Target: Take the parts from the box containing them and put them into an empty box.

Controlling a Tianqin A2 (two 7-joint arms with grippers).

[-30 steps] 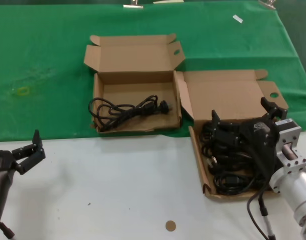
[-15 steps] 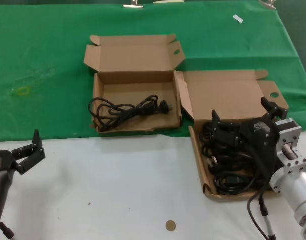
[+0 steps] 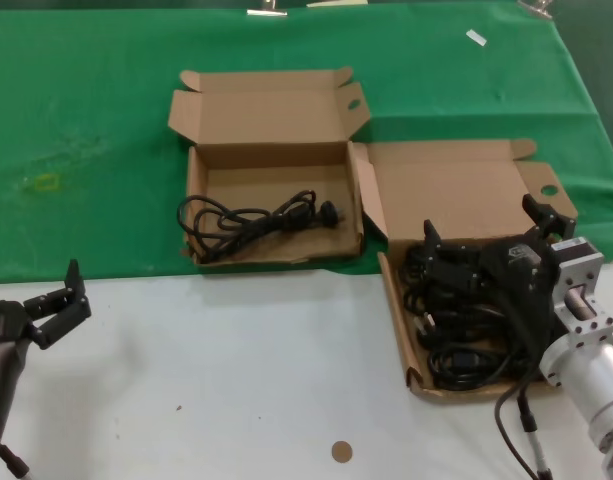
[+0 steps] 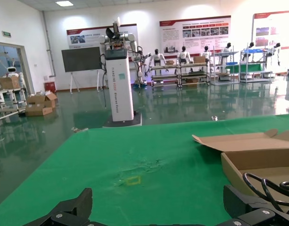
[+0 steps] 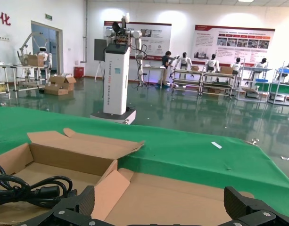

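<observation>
Over the splay-walled cardboard box at my right, the right gripper hangs with its jaws spread wide above the heap of black power cords, gripping nothing. Nothing has shifted over the last second, so I judge the grab is yet to come. One cord already lies in the straight-walled cardboard box. The left gripper waits, fingers apart, over the white table.

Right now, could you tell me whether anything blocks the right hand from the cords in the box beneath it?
Nothing visible does: the right hand hangs open directly over the cords piled in the splay-walled box, whose lid is folded back.
</observation>
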